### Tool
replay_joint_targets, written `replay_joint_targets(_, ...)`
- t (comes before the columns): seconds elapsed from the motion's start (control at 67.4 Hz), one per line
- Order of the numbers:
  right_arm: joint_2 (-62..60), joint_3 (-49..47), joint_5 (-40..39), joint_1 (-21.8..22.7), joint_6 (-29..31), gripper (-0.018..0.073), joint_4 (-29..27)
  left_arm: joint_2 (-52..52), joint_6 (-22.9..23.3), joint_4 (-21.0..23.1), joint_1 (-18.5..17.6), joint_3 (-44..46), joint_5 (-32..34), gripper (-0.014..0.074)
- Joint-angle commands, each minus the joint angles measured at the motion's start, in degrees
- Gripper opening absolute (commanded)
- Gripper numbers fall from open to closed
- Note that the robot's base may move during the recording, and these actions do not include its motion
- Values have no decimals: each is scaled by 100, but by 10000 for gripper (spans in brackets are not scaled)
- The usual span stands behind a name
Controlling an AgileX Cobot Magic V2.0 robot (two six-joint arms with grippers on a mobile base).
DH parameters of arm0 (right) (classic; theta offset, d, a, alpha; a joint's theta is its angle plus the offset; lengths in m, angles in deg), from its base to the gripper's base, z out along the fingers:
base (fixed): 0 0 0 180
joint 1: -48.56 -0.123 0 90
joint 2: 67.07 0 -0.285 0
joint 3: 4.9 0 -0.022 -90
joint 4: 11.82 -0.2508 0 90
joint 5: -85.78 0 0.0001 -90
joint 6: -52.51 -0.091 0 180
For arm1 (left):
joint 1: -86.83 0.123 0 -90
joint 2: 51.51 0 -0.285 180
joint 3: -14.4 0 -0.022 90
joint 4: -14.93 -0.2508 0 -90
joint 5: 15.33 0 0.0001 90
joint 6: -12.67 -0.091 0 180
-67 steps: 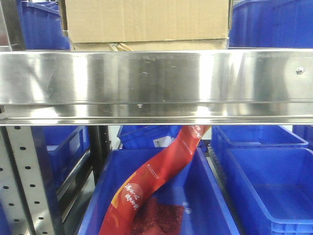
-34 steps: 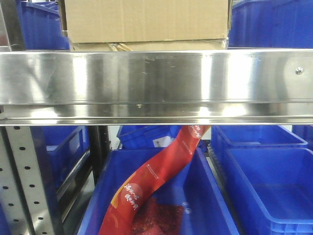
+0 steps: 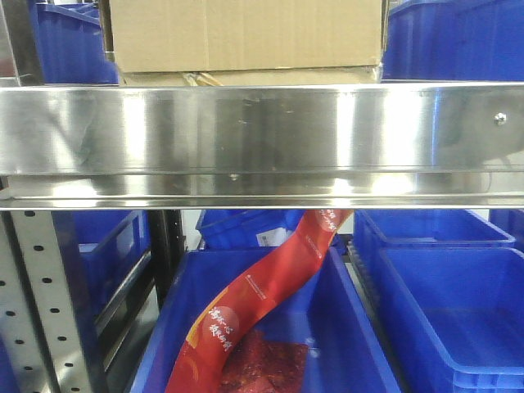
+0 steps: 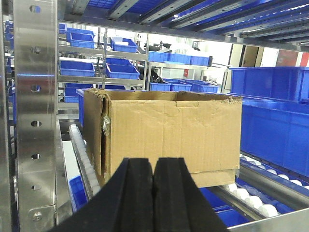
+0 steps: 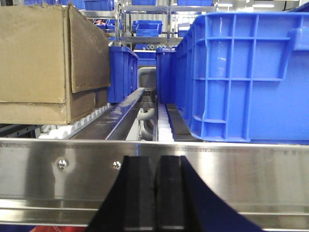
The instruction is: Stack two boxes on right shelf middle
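Warehouse racking fills every view: rows of blue plastic bins (image 4: 120, 70) on steel shelves running back into a bright aisle, roller tracks (image 4: 251, 193) on the shelf deck. Front view shows the polished stainless-steel shelf board (image 3: 262, 131) with its wide mirror lip and a small screw (image 3: 500, 119) at the right, grey perforated upright (image 3: 41, 303) below left, and a red printed packaging strip (image 3: 262, 299) trailing into a blue bin (image 3: 344, 327) on the lower level. Large brown corrugated cardboard box (image 3: 246, 33) sits on that shelf with no other box under it, so there is no stack yet. Key relation: from the left gripper (image 4: 153, 193) the large box (image 4: 169, 135) lies straight ahead and centred, its long side across the view, near but not touching. From the right gripper (image 5: 154, 193) the same box (image 5: 48, 63) lies ahead and well to the left, beyond the shelf lip (image 5: 154, 169), with a big blue ribbed plastic bin (image 5: 246, 72) ahead right and a roller lane between them. Left arm judged nearer and better lined up. Both grippers have black pads pressed together, holding nothing. Room beside the box is tight on the bin side.
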State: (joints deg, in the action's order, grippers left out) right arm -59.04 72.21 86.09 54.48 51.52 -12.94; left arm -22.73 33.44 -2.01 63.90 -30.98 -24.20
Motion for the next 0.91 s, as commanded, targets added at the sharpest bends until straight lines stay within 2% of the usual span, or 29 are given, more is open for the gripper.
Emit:
replay_joint_targets(0.0, -24, 11, -74, 18, 38, -168, -12, -13, -20, -8, -9, 11, 90, -92)
replay_joint_targets(0.801, -24, 11, -74, 18, 38, -168, -12, -110, -28, -8, 49, -112, 49, -93)
replay_joint_targets(0.846, -24, 11, -74, 18, 38, -168, -12, -224, -389, 107, 183, -269, 38, -95)
replay_joint_targets(0.89, -24, 11, -74, 18, 38, -168, -12, -386, -919, 508, 374, -536, 65, -102)
